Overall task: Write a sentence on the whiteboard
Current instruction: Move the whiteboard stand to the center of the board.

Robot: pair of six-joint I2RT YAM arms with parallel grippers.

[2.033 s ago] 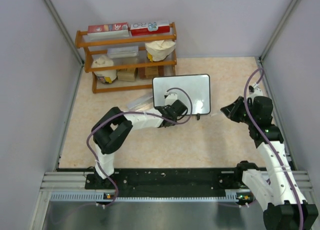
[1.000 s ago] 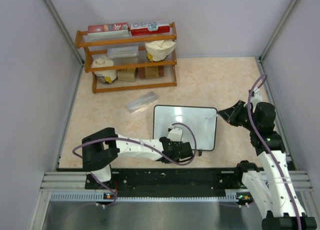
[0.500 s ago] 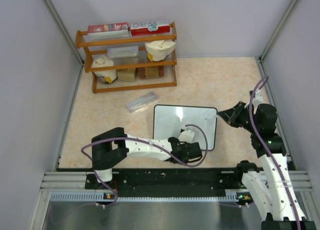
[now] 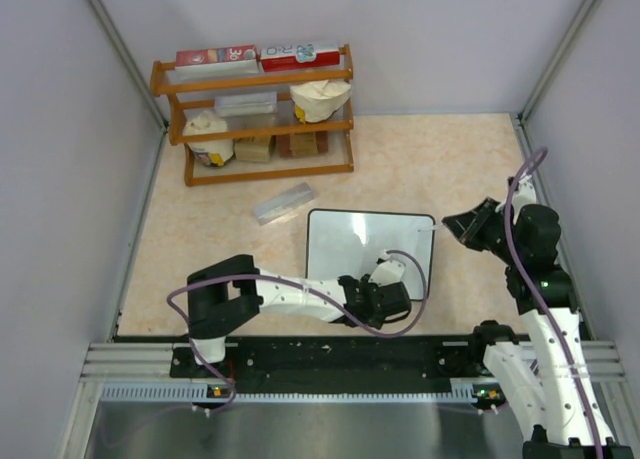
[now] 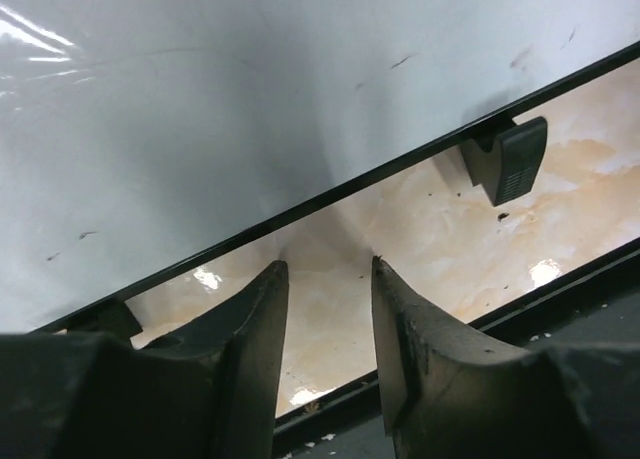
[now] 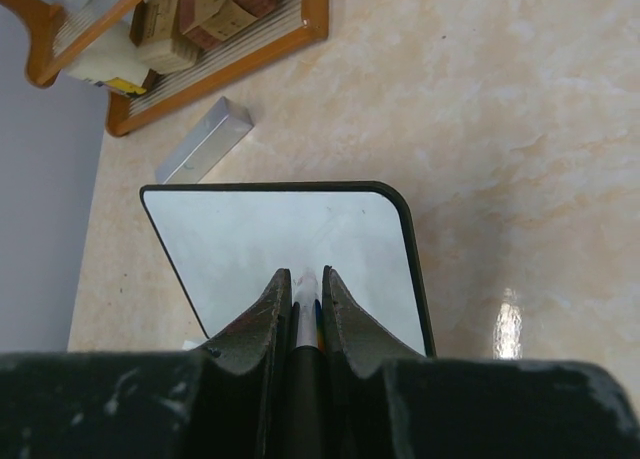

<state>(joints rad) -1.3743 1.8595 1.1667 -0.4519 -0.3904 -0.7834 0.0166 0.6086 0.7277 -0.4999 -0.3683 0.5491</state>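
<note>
The whiteboard [image 4: 350, 244] lies on the table in front of the arms, with its face blank apart from faint specks. No sentence shows on it. My left gripper [image 4: 392, 279] is open and empty at the board's near edge. In the left wrist view [image 5: 327, 269] its fingertips stop just short of the board [image 5: 250, 109], beside a black stand foot [image 5: 510, 159]. My right gripper [image 4: 455, 226] is shut on a marker [image 6: 307, 297] and hovers off the board's far right corner. In the right wrist view [image 6: 304, 275] it points at the board [image 6: 260, 239].
A wooden shelf [image 4: 255, 114] with boxes and bags stands at the back left. A silvery box [image 4: 284, 202] lies between the shelf and the board; it also shows in the right wrist view [image 6: 203, 141]. A black rail [image 4: 330, 354] runs along the table's near edge.
The whiteboard has been drawn from the back middle toward the near edge. My left gripper then slid right along its near edge. My right gripper shifted slightly with the marker.
</note>
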